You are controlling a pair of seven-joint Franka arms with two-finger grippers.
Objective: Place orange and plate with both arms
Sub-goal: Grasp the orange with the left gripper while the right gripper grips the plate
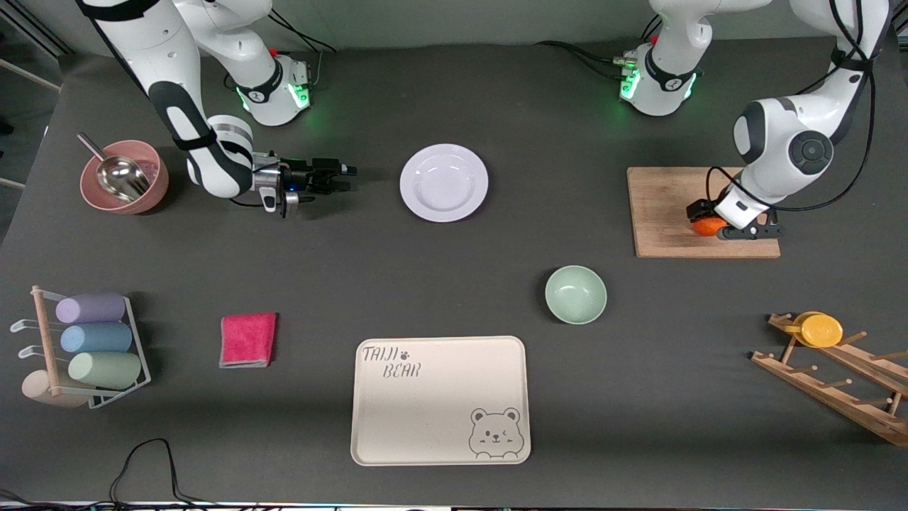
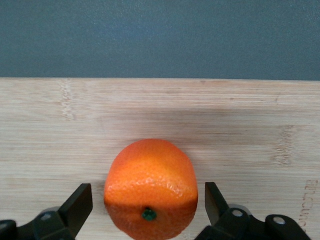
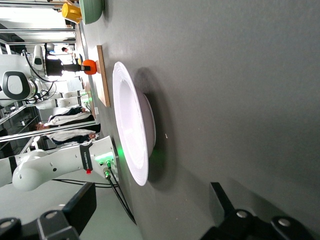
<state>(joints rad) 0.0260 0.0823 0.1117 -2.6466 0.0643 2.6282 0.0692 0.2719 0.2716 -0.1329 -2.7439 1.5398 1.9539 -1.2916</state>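
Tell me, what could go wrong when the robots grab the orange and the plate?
1. The orange is round and sits between the open left gripper's fingers on the wooden board; an uneven squeeze might roll it away.
2. The plate lies flat and glossy; the open right gripper, low beside it, may push it along instead of catching its rim.

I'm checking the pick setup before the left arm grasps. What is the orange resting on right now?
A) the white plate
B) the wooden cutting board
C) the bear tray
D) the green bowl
B: the orange sits on the wooden cutting board, between the open fingers of the left gripper.
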